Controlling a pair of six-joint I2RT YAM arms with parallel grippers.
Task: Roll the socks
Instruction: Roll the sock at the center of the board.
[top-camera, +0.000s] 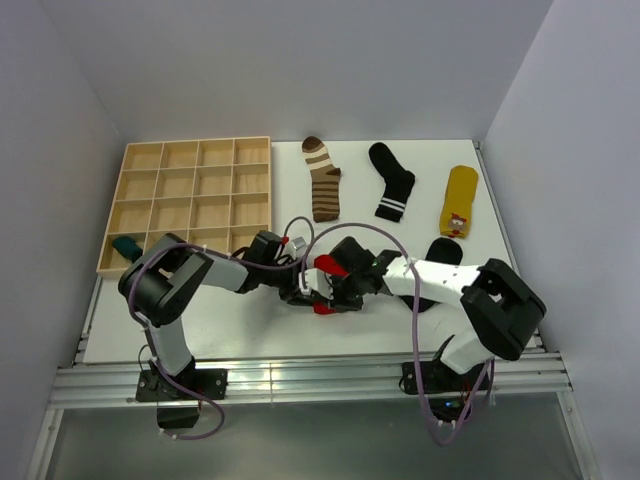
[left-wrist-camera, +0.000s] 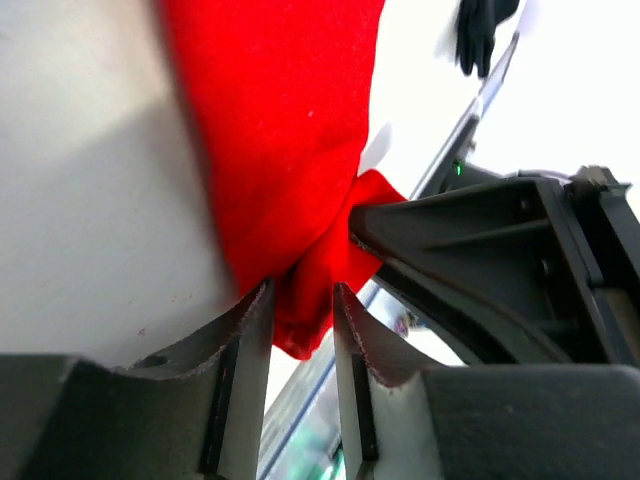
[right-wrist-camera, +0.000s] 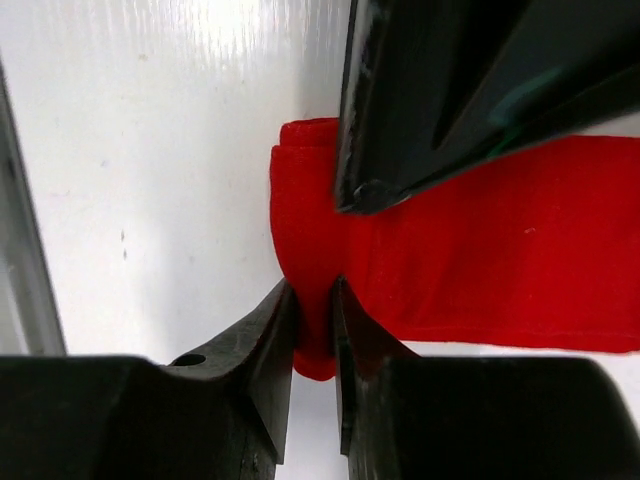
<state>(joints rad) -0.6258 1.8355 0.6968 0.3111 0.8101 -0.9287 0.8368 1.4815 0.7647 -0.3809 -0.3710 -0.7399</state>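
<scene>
The white table (top-camera: 200, 325) takes up the middle of the overhead view, with a wooden compartment tray (top-camera: 198, 141) at its ten o'clock corner. Both arms bend inward from the near edge and meet close to the table's centre, a little toward six o'clock.

Only the overhead view shows the spare socks. A brown-cream striped sock (top-camera: 323, 180) lies at twelve o'clock. A black sock with white bands (top-camera: 393, 182) lies near it on its three o'clock side, and a yellow sock (top-camera: 459, 202) lies at two o'clock. All three are flat and apart. A plain black sock (top-camera: 440, 252) lies at three o'clock, partly hidden by the right arm. A dark teal sock (top-camera: 126, 246) sits in the tray's compartment at its eight o'clock corner.

From above, the red sock (top-camera: 327, 266) is only small red patches among the dark fingers, and the jaws cannot be read there. The wrist views supply that.

In the left wrist view, the left gripper (left-wrist-camera: 300, 295) has its jaws narrow, clamped on a bunched end of the red fabric. The rest of the sock stretches toward twelve o'clock, and the other gripper's finger presses in from three o'clock.

In the right wrist view, the right gripper (right-wrist-camera: 312, 290) has its jaws nearly together. They pinch the doubled edge at the sock's nine o'clock end, and the cloth runs flat on the table toward three o'clock. The left gripper's finger comes down onto the cloth from twelve o'clock.
</scene>
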